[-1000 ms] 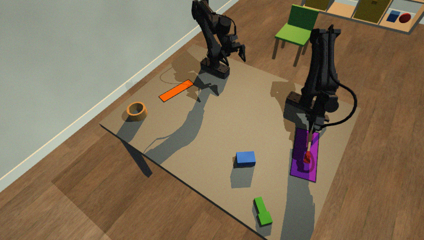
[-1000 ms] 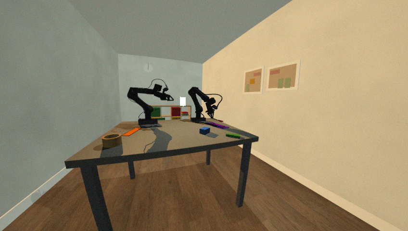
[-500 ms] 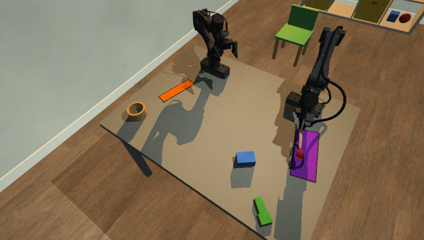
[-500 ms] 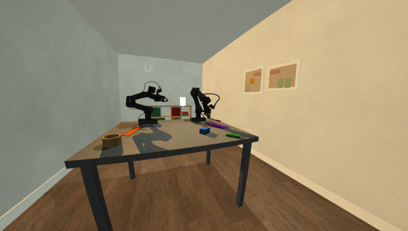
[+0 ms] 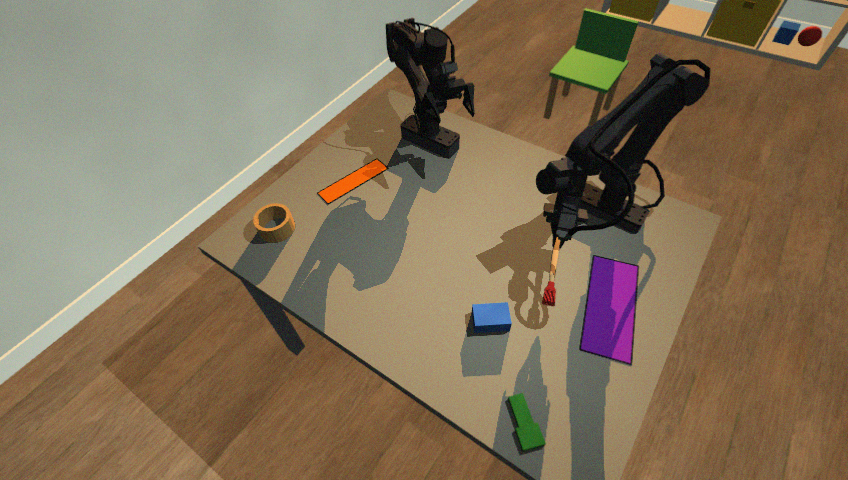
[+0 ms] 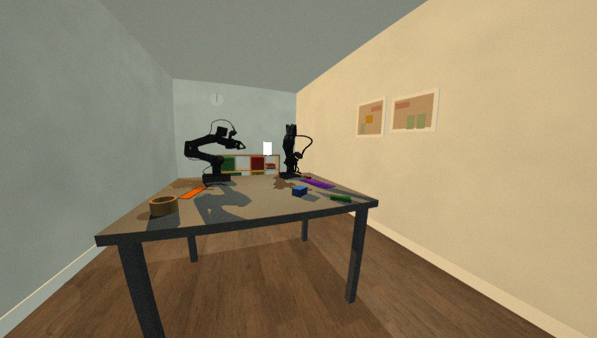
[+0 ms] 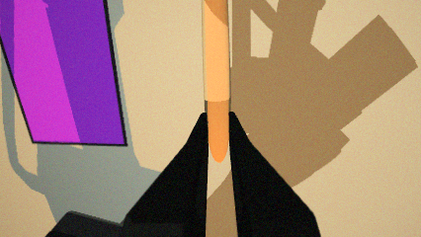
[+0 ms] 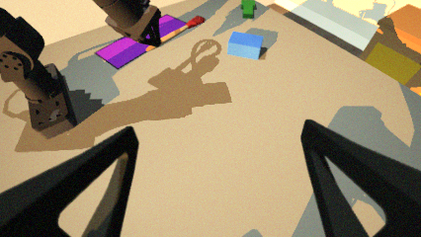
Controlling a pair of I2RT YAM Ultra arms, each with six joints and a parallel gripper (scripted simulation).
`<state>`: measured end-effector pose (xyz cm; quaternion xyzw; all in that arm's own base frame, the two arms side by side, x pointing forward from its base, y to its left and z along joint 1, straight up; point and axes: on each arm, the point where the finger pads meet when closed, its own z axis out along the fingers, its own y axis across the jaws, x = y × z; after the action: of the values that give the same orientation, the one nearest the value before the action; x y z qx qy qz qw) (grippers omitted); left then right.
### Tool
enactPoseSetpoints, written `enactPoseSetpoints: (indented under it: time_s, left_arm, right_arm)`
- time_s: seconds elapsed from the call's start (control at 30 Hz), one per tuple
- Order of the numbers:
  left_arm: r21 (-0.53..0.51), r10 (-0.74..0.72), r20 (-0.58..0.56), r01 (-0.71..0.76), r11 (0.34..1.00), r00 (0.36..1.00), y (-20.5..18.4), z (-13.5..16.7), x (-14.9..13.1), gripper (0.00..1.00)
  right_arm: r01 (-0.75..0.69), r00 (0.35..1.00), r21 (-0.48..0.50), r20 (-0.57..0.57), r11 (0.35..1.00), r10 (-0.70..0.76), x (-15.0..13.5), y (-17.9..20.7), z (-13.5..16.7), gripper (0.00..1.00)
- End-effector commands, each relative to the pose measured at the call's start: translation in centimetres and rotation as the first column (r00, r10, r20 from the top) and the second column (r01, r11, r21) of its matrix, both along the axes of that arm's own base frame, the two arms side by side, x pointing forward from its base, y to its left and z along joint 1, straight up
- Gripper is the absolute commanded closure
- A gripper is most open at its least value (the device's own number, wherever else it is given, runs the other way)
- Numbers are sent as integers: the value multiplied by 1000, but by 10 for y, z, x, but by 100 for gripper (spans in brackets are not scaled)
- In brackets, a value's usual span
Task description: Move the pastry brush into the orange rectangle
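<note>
The pastry brush has a pale wooden handle and red bristles. My left gripper is shut on the end of its handle and holds it in the air, left of the purple rectangle. In the left wrist view the handle runs up from between the closed fingers, with the purple rectangle to the left. The orange rectangle lies far across the table, near the right arm's base. My right gripper is open and empty, held high above that base; its fingers frame the right wrist view.
A blue block lies close to the brush's bristle end. A green block lies near the table's front edge. A tape roll stands near the left edge, in front of the orange rectangle. A green chair stands behind the table.
</note>
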<state>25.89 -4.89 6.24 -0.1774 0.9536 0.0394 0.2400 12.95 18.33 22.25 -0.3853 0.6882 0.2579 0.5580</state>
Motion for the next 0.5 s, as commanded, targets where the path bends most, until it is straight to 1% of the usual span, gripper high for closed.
enactPoseSetpoints:
  time_s: [0.0,0.13,0.17,0.3,0.37,0.47]
  left_arm:
    - [22,60,32,-60,998,998,-39,13,20,93]
    - [30,-18,27,17,999,999,-106,16,26,93]
    - [31,-28,27,27,999,999,-118,16,28,93]
    - [31,-45,28,44,999,999,-145,18,34,93]
    - [31,-43,67,41,999,997,-156,22,42,93]
    - [36,-46,75,44,998,996,-160,22,43,93]
  right_arm:
    - [4,1000,25,22,1000,-4,0,-3,8,0]
    - [4,1000,25,22,1000,-5,0,-3,8,0]
    - [4,1000,25,22,1000,-5,0,-3,8,0]
    - [4,1000,25,22,1000,-5,0,-3,8,0]
    - [4,1000,25,22,1000,-5,0,-3,8,0]
    - [4,1000,25,22,1000,-5,0,-3,8,0]
